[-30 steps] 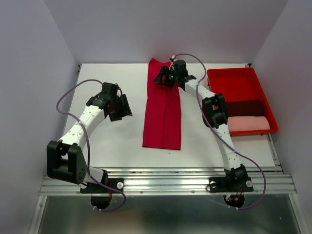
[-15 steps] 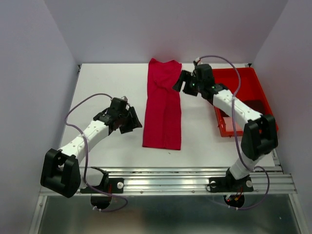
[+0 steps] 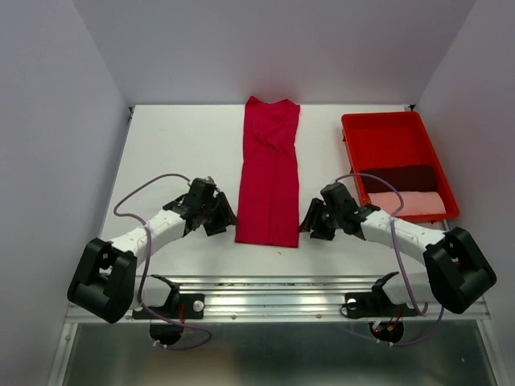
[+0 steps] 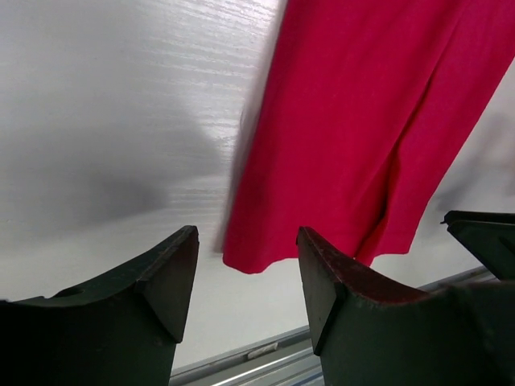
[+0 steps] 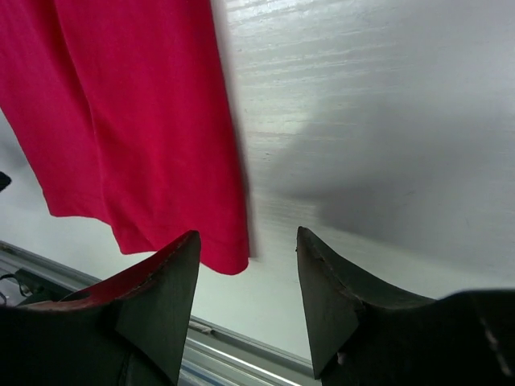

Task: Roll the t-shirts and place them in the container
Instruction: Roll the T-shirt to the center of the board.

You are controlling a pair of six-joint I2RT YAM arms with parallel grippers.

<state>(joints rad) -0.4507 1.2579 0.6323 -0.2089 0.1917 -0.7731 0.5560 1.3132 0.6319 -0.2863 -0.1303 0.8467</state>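
Bright crimson cloth t-shirt, folded into a long narrow strip, lies flat down the middle of the white worktop in the overhead frame. The left end effector sits low beside the strip's lower left corner, and the right end effector sits beside its lower right corner. Both stand open, gripping nothing. At right, a red plastic tray holds a dark maroon rolled t-shirt and a pale pink one.

The t-shirt is crimson, the tray red.
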